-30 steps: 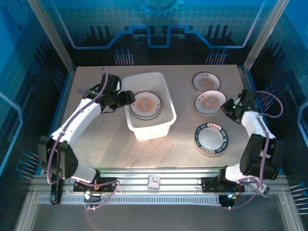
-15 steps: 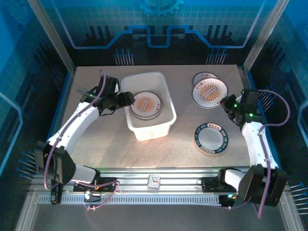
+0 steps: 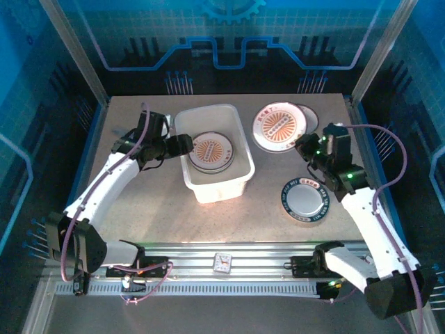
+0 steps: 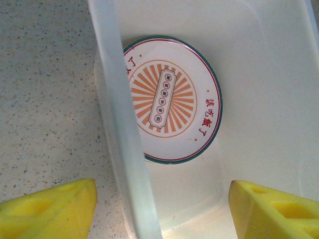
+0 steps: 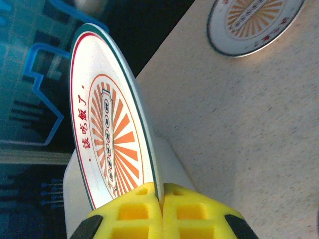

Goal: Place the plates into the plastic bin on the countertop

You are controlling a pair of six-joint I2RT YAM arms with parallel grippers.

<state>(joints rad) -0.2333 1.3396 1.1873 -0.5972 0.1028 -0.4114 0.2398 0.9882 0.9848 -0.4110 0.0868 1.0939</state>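
The translucent plastic bin (image 3: pixel 208 186) stands on the countertop (image 3: pixel 146 209), left of centre, with a stack of sunburst plates (image 3: pixel 212 152) lying flat inside. My left gripper (image 3: pixel 182 145) is open and straddles the bin's left wall (image 4: pixel 119 129), one yellow finger (image 4: pixel 50 211) outside and the other over the bin's floor beside the sunburst plate (image 4: pixel 169 99). My right gripper (image 3: pixel 306 147) is shut on the rim of a sunburst plate (image 3: pixel 278 125), held in the air between the bin and the right side; in the wrist view this plate (image 5: pixel 109 129) stands on edge in the gripper (image 5: pixel 162 204).
A second sunburst plate (image 3: pixel 309 113) (image 5: pixel 254 22) lies flat at the back right. A dark-rimmed plate (image 3: pixel 306 202) rests in front of it under my right arm. A small white item (image 3: pixel 222 262) sits on the front rail. Frame posts (image 3: pixel 87 62) stand at the back corners.
My right gripper lifted a sunburst plate off the table on the right and carried it left and back toward the bin. The left gripper stayed at the bin's left wall.
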